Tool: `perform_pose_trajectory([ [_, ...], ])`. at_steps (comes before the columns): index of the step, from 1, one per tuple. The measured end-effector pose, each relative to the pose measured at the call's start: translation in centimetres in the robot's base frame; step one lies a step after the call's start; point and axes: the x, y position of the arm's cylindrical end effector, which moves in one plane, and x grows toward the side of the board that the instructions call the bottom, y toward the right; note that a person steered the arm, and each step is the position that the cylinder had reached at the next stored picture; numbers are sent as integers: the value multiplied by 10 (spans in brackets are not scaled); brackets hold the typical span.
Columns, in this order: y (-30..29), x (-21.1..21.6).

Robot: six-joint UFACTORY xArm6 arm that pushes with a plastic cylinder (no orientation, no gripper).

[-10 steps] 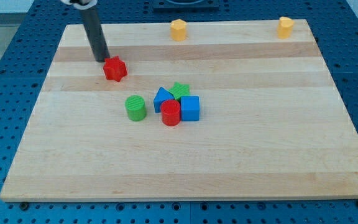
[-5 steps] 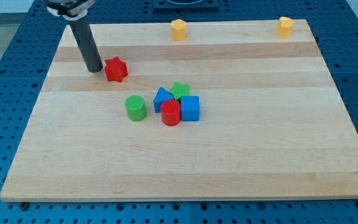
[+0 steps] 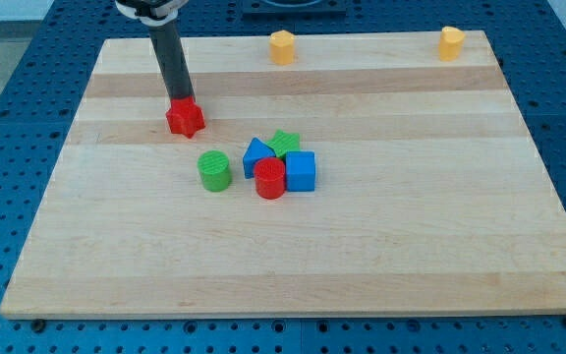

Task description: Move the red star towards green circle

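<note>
With my tip [image 3: 182, 100] seemingly touching red star [image 3: 185, 119] top edge, push down-right toward green circle [image 3: 214, 170]; no fingers, rod only.

No readable text, labels, brands or numbers anywhere: pale wooden board [image 3: 381, 246], small coloured blocks and blue perforated table [image 3: 8, 118] all unmarked (holes only, no signs).
</note>
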Motion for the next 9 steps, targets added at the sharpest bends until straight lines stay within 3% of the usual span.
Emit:
perform_pose_trajectory([
  [2, -9, 0],
  [4, -62, 5],
  [7, -19, 19],
  [9, -22, -7],
])
